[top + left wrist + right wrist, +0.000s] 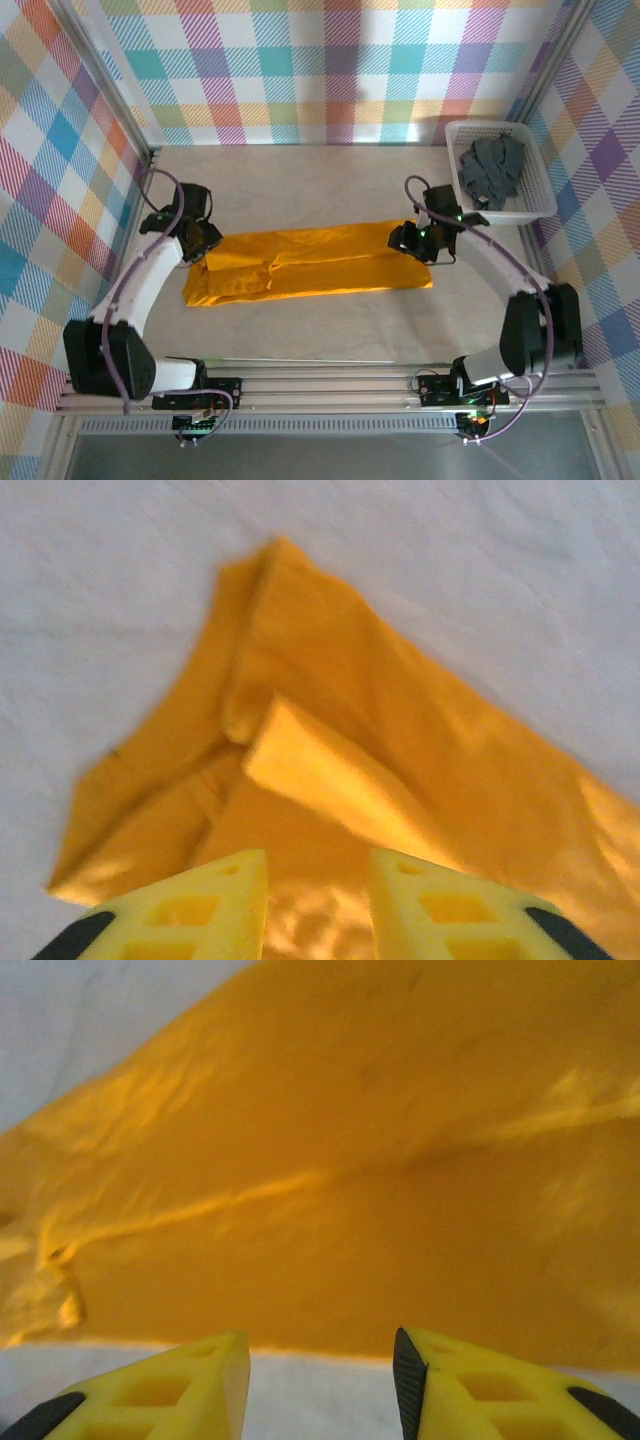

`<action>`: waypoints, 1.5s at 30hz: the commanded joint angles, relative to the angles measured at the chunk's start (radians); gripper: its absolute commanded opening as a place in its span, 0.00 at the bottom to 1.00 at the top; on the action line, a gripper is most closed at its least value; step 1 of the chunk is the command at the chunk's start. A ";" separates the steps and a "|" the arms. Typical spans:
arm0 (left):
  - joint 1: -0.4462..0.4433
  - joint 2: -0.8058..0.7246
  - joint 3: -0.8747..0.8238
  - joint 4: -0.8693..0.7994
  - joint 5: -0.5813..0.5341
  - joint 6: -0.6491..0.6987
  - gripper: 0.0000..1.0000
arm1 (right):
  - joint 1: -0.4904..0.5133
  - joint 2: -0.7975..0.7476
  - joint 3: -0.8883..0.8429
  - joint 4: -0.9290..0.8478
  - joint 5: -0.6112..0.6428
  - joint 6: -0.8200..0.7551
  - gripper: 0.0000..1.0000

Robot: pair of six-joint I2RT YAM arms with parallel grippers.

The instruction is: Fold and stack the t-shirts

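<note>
Orange shirt (310,262), mid-frame, folded to a strip. Left gripper (203,243) and right gripper (402,238) at its ends, both agape, empty. Next, likely: fold crosswise.

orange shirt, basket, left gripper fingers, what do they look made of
Shirt: soft matte cloth, probably cotton knit; it creases and folds limply. Basket: white plastic by its look, with stiff open mesh walls. Left fingers: hard yellow plastic, possibly printed, with cut-out lattice holes; the black tips look rubbery, though blur leaves that open.
</note>
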 commanded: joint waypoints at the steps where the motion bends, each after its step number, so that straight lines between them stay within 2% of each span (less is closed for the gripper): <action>1: -0.040 0.029 -0.129 0.023 0.128 -0.190 0.25 | -0.018 0.147 0.137 -0.059 0.135 -0.108 0.41; 4: -0.054 0.083 -0.125 0.044 0.149 -0.250 0.18 | -0.024 0.305 0.266 -0.099 0.166 -0.133 0.38; 9: -0.054 0.222 -0.066 0.048 0.142 -0.278 0.17 | -0.025 0.484 0.358 -0.140 0.202 -0.115 0.33; 15: -0.029 0.501 0.062 0.062 0.147 -0.252 0.14 | -0.025 0.503 0.312 -0.209 0.214 -0.062 0.33; 19: -0.023 0.703 0.314 0.050 0.164 -0.192 0.14 | -0.022 0.425 0.173 -0.210 0.157 0.027 0.33; 22: -0.030 0.921 0.656 -0.098 0.189 -0.103 0.11 | -0.012 0.354 0.059 -0.189 0.105 0.112 0.34; 25: -0.050 1.100 0.949 -0.142 0.277 -0.051 0.11 | 0.036 0.257 -0.063 -0.159 0.074 0.220 0.34; 28: -0.087 1.287 1.257 -0.143 0.393 -0.053 0.11 | 0.130 0.183 -0.159 -0.125 0.059 0.334 0.34; 31: -0.133 1.430 1.473 -0.054 0.492 -0.100 0.12 | 0.228 0.122 -0.243 -0.072 0.043 0.477 0.34; 34: -0.178 1.498 1.515 0.154 0.567 -0.193 0.13 | 0.336 0.113 -0.278 -0.003 0.010 0.612 0.35; 38: -0.221 1.565 1.553 0.383 0.605 -0.298 0.16 | 0.445 0.189 -0.230 0.115 -0.047 0.720 0.35; 42: -0.236 1.650 1.670 0.477 0.623 -0.387 0.20 | 0.495 0.287 -0.119 0.137 -0.093 0.759 0.34; 45: -0.235 1.626 1.712 0.413 0.595 -0.358 0.28 | 0.525 0.290 -0.066 0.118 -0.086 0.791 0.34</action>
